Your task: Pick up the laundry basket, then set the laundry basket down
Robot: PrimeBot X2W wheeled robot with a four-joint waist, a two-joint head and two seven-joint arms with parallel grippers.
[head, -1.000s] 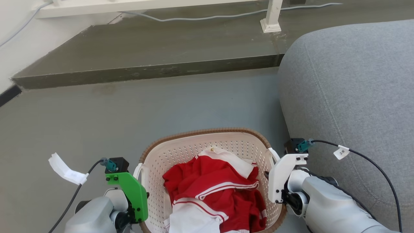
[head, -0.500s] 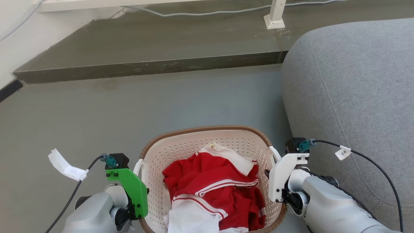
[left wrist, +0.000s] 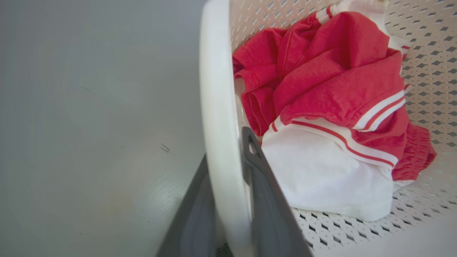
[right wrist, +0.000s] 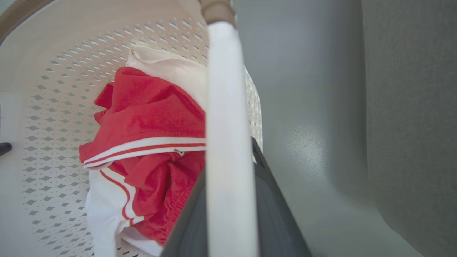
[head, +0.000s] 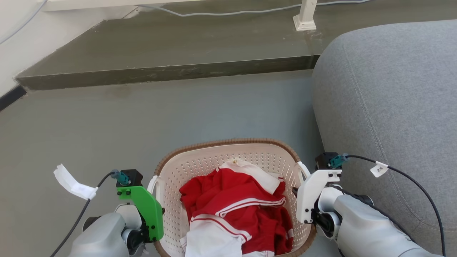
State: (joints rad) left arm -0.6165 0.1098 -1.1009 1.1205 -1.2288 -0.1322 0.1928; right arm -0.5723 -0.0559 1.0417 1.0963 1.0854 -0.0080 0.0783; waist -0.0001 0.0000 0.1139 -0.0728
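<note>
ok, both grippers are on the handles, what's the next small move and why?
Probably lower both arms together, level. Left gripper pinches the left handle, right gripper the right handle of the laundry basket, clothes sit loose inside, and the grey sofa is close on the right.

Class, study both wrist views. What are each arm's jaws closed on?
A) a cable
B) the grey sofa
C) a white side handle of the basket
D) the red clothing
C: in each wrist view a white handle of the laundry basket runs between the two dark fingers, which straddle it.
</note>
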